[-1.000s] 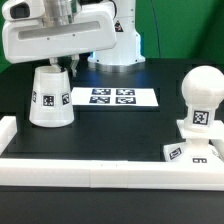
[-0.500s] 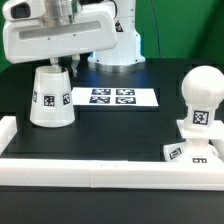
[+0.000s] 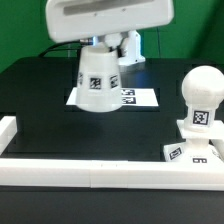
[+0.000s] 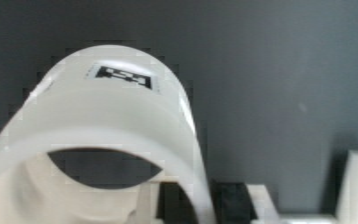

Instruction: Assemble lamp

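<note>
The tapered white shade point(image 3: 97, 80) hangs in the air over the table's middle, its tags facing forward. My gripper point(image 3: 97, 47) holds it from above, shut on its upper rim. In the wrist view the shade point(image 4: 114, 120) fills the left half of the picture, with the dark table to its right. The rounded bulb point(image 3: 201, 92) stands upright on the flat square base point(image 3: 190, 151) at the exterior view's right, apart from the shade.
The marker board point(image 3: 137, 98) lies on the black table behind the shade, partly hidden by it. A white rail point(image 3: 100, 171) runs along the front edge, with a raised end point(image 3: 8, 133) at the exterior view's left.
The shade stood on the table at the exterior view's left under my gripper. Now it is lifted off the table and carried toward the right, in front of the marker board.
</note>
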Available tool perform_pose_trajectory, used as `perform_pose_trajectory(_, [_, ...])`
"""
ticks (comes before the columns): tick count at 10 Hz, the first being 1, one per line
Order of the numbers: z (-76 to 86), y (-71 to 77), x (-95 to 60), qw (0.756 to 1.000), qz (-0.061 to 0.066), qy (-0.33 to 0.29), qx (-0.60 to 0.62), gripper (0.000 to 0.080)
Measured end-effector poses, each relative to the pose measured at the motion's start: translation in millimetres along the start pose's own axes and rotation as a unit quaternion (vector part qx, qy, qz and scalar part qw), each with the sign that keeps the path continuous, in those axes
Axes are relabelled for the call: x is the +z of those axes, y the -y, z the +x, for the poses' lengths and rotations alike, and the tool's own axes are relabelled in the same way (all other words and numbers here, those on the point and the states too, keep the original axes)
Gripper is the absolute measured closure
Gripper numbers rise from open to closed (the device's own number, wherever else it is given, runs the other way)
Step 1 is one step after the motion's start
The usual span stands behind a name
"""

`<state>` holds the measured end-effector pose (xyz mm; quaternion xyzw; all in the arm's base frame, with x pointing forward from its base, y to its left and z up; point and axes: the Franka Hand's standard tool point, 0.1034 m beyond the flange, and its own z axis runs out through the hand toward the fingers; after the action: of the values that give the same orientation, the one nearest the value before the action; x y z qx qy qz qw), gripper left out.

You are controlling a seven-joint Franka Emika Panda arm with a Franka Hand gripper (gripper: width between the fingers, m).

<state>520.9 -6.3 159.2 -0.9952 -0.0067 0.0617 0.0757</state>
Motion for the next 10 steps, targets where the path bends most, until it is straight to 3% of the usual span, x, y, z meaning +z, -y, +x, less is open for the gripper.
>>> perform_pose_trajectory(2, [42.2, 23.1, -41.3, 0.999, 0.02, -0.005, 0.049, 0.0754])
perform_pose_trajectory(3, [54.7, 22.7, -50.6, 0.998, 0.027, -0.003, 0.056, 0.0754])
perform_pose_trajectory(7, [53.9, 24.1, -47.0, 0.998, 0.026, -0.003, 0.053, 0.0754])
perform_pose_trajectory(8, [54.8, 31.8, -52.2, 0.998, 0.027, -0.006, 0.053, 0.0754])
perform_pose_trajectory(10, [74.7, 61.1, -74.8, 0.996, 0.034, -0.012, 0.084, 0.0754])
